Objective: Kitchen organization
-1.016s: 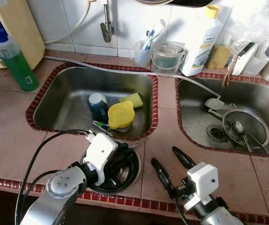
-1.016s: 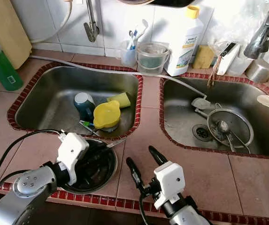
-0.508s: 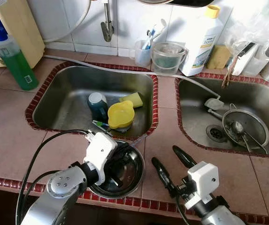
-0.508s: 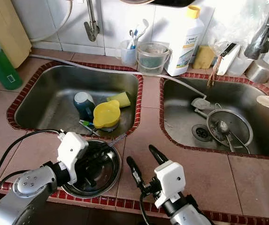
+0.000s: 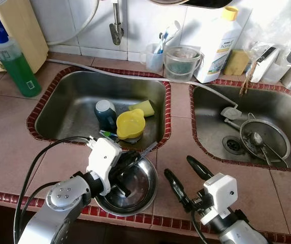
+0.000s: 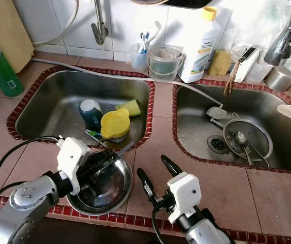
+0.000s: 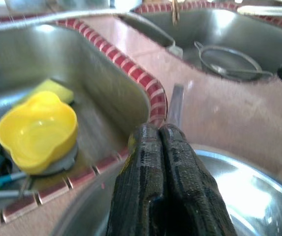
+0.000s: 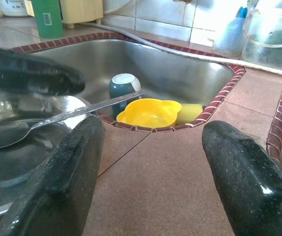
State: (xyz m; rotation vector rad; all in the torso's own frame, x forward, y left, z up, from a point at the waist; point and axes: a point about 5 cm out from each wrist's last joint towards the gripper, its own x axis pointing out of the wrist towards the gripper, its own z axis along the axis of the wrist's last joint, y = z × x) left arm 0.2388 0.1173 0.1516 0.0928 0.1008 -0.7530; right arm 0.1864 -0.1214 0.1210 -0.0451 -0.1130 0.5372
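In the lower left of the head view, the left gripper [image 6: 98, 163] is holding its fingers together, empty, above a spoon [image 8: 57, 118] in the steel bowl [image 5: 140, 190] on the counter edge, the handle pointing toward the left sink [image 5: 69, 109]. The step in hand appears to be moving the empty left gripper over the bowl. The right gripper [image 5: 186, 175] is hovering at lower centre, fingers apart. The next move likely calls for drawing the left gripper back without tipping the bowl.

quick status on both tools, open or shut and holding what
Left tool: shut, holding nothing, over the steel bowl.
Right tool: open, holding nothing, above the counter.
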